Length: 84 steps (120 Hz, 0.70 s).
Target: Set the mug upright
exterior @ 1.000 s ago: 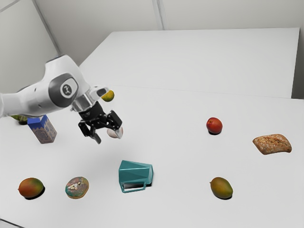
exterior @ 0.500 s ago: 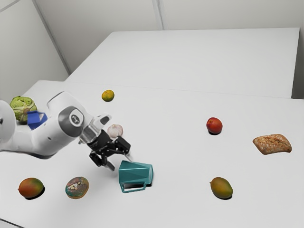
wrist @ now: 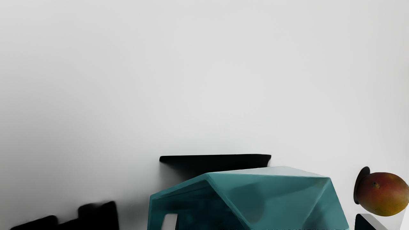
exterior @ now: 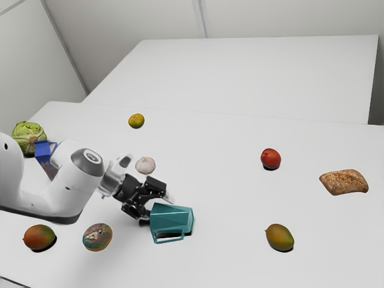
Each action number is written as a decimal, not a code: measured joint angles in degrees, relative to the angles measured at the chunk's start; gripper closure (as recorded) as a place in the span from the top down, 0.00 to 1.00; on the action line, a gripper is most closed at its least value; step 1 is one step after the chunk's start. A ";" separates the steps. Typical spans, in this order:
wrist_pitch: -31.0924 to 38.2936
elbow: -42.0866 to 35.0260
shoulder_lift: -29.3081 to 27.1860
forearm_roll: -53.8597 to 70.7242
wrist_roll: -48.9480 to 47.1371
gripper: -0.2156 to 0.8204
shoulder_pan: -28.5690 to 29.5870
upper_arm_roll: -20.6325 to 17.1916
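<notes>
Fingers [exterior: 169,197] spread apart, teal mug [exterior: 170,219] on its side between them, open mouth by one fingertip

Pale grey walls [exterior: 132,18], one with a vertical seam [exterior: 201,18], stand behind a white tabletop [exterior: 210,141] and another flat white surface [exterior: 240,75], brightly lit.

Pale-walled room [exterior: 288,18], kind unclear, white table [exterior: 216,258], robot arm [exterior: 69,186], bread [exterior: 344,182], garlic [exterior: 145,165], cabbage [exterior: 27,135]
</notes>
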 joint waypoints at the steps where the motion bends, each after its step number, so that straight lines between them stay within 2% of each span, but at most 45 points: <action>1: -0.08 -0.03 0.00 -0.36 0.35 0.79 0.00 0.00; 41: -3.84 -1.08 0.00 -9.89 13.04 0.77 -0.03 0.09; 84: -5.15 -1.00 -0.02 -12.40 21.65 0.35 -0.56 0.00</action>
